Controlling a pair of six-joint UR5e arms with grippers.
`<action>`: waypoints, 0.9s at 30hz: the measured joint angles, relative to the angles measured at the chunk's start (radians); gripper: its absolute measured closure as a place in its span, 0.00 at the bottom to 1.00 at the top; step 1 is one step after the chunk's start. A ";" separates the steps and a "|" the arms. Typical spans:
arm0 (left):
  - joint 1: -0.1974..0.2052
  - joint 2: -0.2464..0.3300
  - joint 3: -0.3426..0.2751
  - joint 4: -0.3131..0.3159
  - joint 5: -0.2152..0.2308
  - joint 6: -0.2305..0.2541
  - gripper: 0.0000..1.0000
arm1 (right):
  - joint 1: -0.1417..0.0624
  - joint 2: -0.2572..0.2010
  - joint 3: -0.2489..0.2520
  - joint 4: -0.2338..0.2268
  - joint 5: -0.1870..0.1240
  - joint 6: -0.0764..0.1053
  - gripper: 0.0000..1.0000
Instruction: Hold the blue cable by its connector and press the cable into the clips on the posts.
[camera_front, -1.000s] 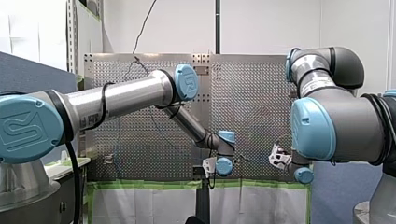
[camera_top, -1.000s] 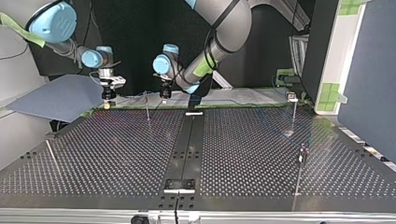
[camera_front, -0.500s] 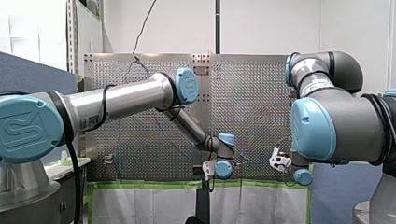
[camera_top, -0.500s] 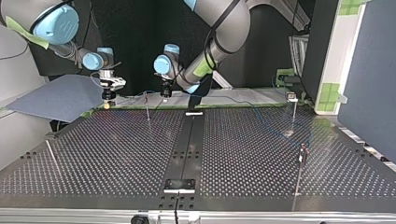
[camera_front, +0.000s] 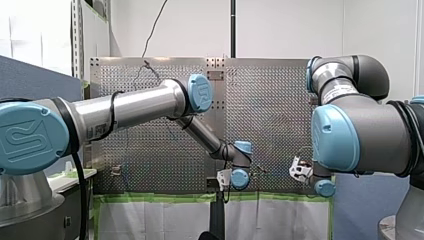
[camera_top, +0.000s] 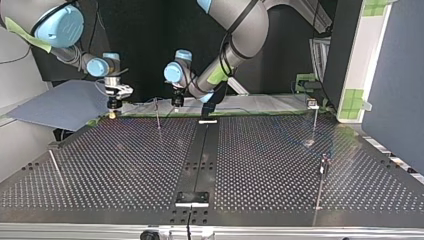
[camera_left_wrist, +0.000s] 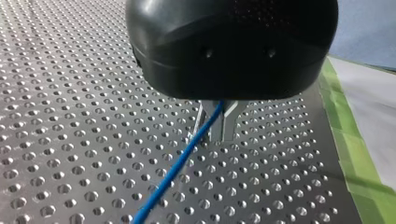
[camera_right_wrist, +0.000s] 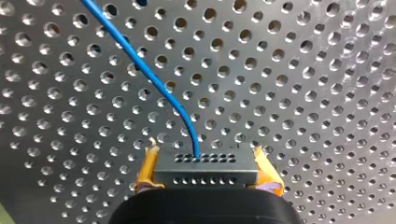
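Currently right jaws are clamping connector; left jaws are pinching cable just above desk.

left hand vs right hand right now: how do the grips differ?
Left hand has bare metal fingers; right hand has yellow pads. Left hand closes on the blue cable itself, partway along it; right hand clamps the dark connector at the cable's end. Shared: both have black bodies, both are shut, and both are over the perforated table.
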 joint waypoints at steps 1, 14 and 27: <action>0.001 0.000 0.000 -0.003 0.001 0.000 1.00 | 0.000 0.000 -0.002 0.001 0.000 0.000 1.00; 0.025 0.000 0.004 -0.019 0.012 0.004 1.00 | -0.002 0.000 -0.049 0.020 0.000 0.004 1.00; 0.030 0.000 0.020 -0.024 0.036 0.003 1.00 | -0.009 0.000 -0.084 0.037 -0.003 0.008 1.00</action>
